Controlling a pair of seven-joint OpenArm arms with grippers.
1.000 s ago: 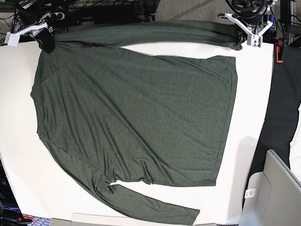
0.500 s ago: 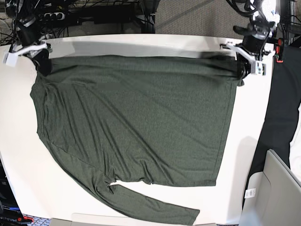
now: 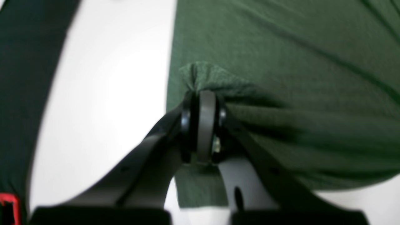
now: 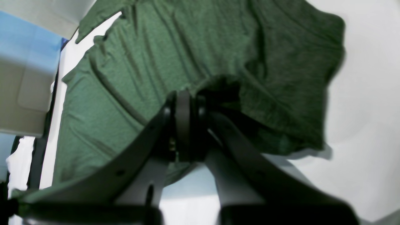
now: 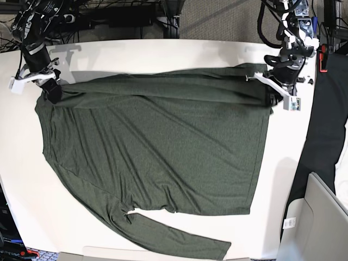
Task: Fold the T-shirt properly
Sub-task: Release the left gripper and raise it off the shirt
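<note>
The dark olive-green T-shirt [image 5: 157,147] lies spread on the white table [image 5: 163,51], with its lower long sleeve trailing to the front edge. Its upper sleeve is stretched across the top of the body between my two grippers. At the shirt's right top corner, my left gripper [image 5: 270,97] is shut on the bunched sleeve end [image 3: 200,75]. My right gripper [image 5: 51,92] is shut on fabric at the left shoulder. In the wrist views the left gripper [image 3: 200,93] and right gripper [image 4: 187,93] both pinch green cloth [image 4: 218,47] well above the table.
A black cloth [image 5: 326,125] hangs off the table's right side, with a red item [image 5: 324,57] near its top. A grey bin [image 5: 321,223] stands at the front right. Cables and stands [image 5: 119,13] crowd the floor behind the far edge.
Both grippers have carried the upper sleeve from the table's far edge toward the front. The sleeve now lies over the top of the shirt's body.
</note>
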